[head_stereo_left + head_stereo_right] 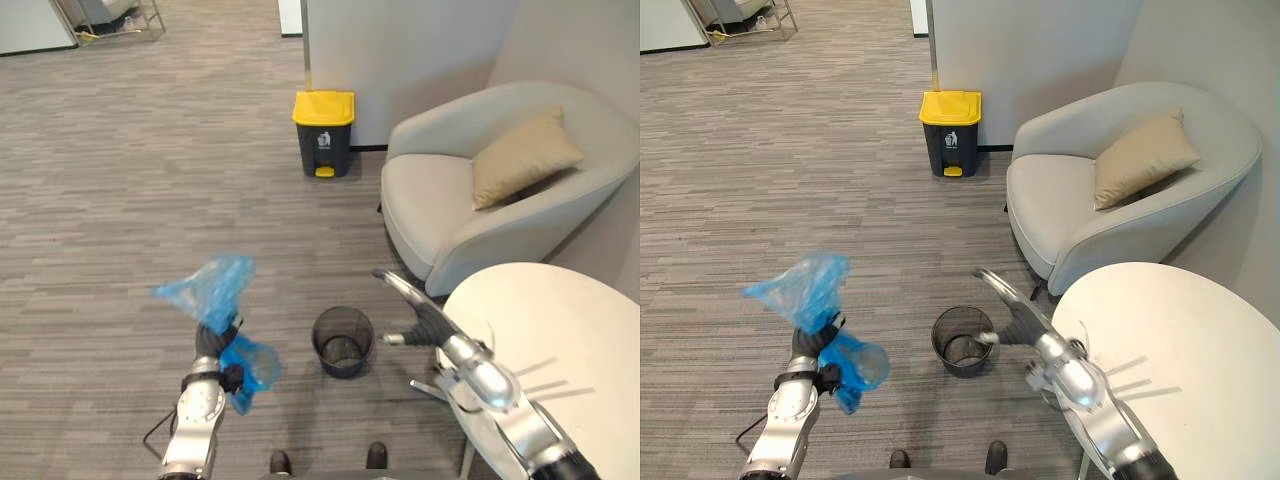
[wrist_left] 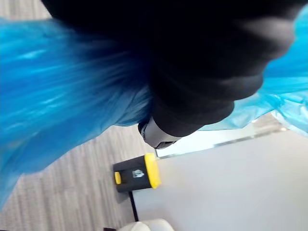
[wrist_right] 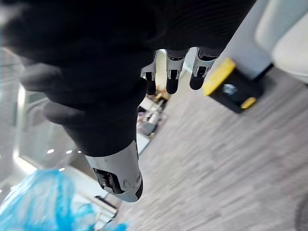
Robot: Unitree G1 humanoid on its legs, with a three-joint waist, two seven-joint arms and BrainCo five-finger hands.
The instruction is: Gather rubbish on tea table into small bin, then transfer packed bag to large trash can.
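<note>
In the eye views, the left hand (image 1: 215,347) is clenching the neck of the blue bag (image 1: 212,283) above the floor, left of the small mesh bin (image 1: 342,371). The right hand (image 1: 424,320) is hanging beside the tea table (image 1: 560,320). In the left wrist view, blue plastic is bunching around that hand, with the large trash can (image 2: 137,173) beyond. In the right wrist view, the fingers (image 3: 172,82) are pointing out straight and relaxed.

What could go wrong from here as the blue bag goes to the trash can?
The left hand grips the blue bag around its middle, with loose plastic above and below, so it might slip out. The trash can stands across the floor with its yellow lid shut; the drop may fail unless something opens it.
</note>
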